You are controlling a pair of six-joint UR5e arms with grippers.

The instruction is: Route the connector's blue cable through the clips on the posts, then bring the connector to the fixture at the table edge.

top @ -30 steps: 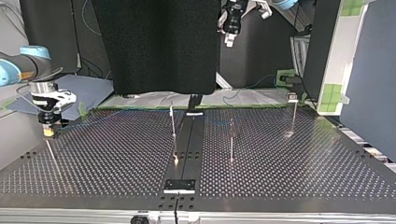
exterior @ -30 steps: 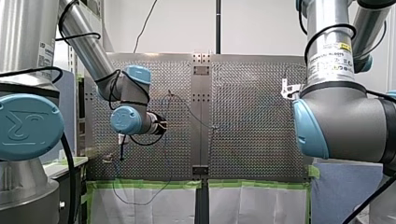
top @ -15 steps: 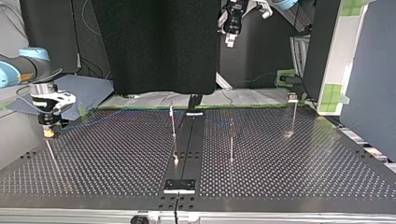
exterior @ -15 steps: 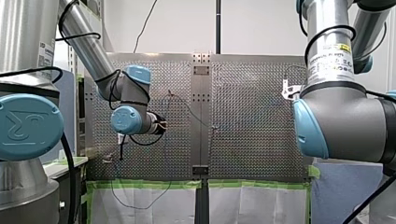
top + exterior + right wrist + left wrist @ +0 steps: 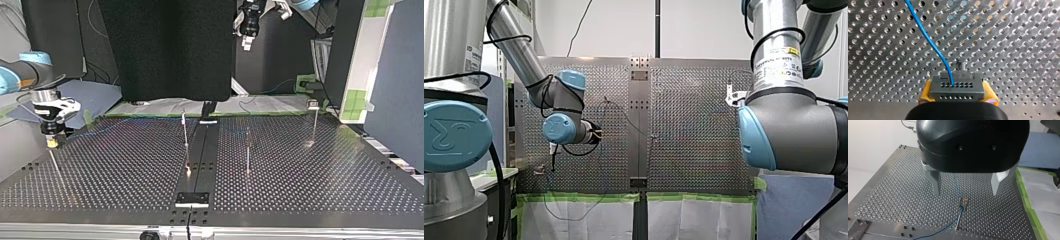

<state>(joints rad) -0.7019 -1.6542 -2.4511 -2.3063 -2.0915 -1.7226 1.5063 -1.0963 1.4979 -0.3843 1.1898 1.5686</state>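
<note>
In the right wrist view a grey connector (image 5: 956, 86) with rows of holes sits between my right gripper's (image 5: 957, 94) yellow pads (image 5: 925, 93), shut on it. The blue cable (image 5: 930, 40) leaves its face and runs off over the perforated plate. A small post top (image 5: 961, 65) stands just ahead of it. In the top view my right gripper (image 5: 51, 142) hangs at the left edge over a thin rod (image 5: 56, 169). My left gripper (image 5: 966, 192) is open, high above a clip post (image 5: 961, 207) that the cable (image 5: 956, 182) passes through.
Four thin posts (image 5: 185, 131) (image 5: 248, 150) (image 5: 314, 120) stand on the table in the top view, with a dark rail (image 5: 200, 150) down the middle and a bracket (image 5: 192, 199) at its end. Green tape (image 5: 584, 197) and white cloth line one table edge.
My right gripper with the connector has stayed in the same place. My left arm has stayed put.
</note>
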